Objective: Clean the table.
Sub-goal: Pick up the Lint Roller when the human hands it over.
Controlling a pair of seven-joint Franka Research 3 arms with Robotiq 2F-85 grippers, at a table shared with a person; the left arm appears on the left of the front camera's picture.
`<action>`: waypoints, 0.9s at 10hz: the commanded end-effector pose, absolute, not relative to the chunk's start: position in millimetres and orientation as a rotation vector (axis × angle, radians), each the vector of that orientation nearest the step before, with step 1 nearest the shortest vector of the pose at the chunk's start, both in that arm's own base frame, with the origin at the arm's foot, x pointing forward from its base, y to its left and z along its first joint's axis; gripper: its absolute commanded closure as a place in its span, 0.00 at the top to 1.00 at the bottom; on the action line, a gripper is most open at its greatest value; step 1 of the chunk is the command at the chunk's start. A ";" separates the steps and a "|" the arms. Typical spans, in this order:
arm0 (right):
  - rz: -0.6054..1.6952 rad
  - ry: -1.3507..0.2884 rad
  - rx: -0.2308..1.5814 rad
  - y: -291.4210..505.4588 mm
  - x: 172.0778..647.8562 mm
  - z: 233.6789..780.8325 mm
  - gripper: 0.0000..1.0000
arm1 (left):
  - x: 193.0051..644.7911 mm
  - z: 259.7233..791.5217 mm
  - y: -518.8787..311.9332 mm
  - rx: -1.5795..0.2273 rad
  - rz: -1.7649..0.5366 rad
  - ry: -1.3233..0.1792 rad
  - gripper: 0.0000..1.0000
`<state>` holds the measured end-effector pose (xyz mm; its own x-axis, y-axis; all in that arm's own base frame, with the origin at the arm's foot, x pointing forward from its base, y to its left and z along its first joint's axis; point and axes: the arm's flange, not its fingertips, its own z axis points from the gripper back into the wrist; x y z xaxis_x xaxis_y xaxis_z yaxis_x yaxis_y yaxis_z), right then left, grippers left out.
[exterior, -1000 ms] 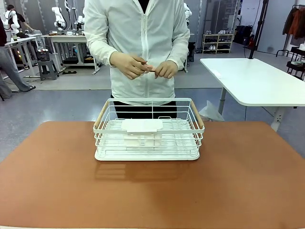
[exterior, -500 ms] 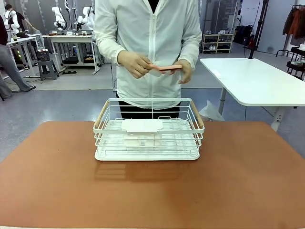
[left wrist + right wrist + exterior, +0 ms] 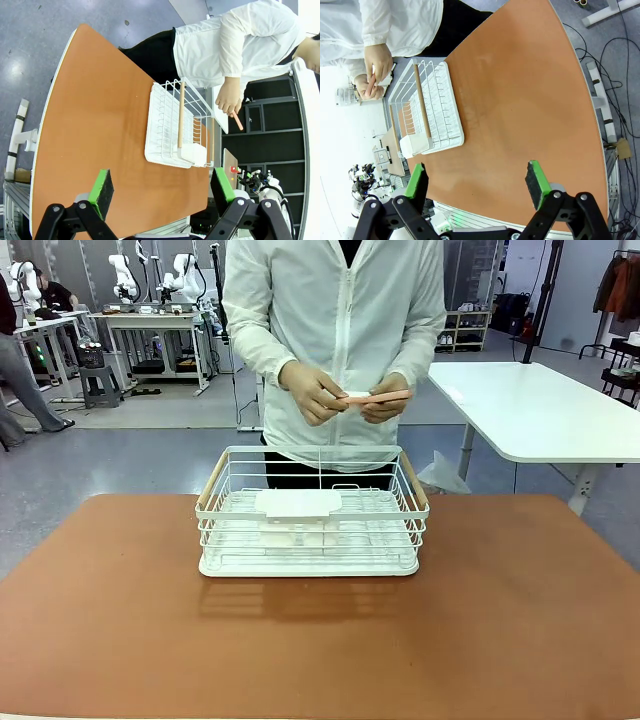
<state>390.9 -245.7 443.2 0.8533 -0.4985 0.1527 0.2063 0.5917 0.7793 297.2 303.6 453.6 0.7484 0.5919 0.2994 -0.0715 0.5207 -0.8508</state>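
Note:
The reddish-brown table (image 3: 500,620) spreads across the front view, also seen in the left wrist view as the table (image 3: 100,130) and in the right wrist view as the table (image 3: 520,115). My left gripper (image 3: 162,187) hangs open high above the table with nothing between its green pads. My right gripper (image 3: 477,186) is open too, well above the table top. At the far side a person holds a thin pinkish flat thing (image 3: 372,397) in both hands above the white wire basket (image 3: 312,512).
The white wire basket (image 3: 176,127) with wooden handles stands at the table's far middle and holds a white rack insert (image 3: 298,504). A white-topped table (image 3: 540,410) stands to the back right. Workbenches with other equipment stand at the back left.
The person has stepped to the right and lowered the pinkish flat thing slightly, holding it level in both hands. The basket has not moved.

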 end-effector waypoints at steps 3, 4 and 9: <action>-0.409 -0.385 0.854 -245.6 389.6 444.8 1.00 | 295.0 455.0 305.4 -0.964 0.413 -0.638 1.00; -0.409 -0.385 0.854 -245.6 389.6 444.8 1.00 | 295.0 455.0 305.4 -0.964 0.413 -0.638 1.00; -0.409 -0.385 0.854 -245.6 389.6 444.8 1.00 | 295.0 455.0 305.4 -0.964 0.413 -0.638 1.00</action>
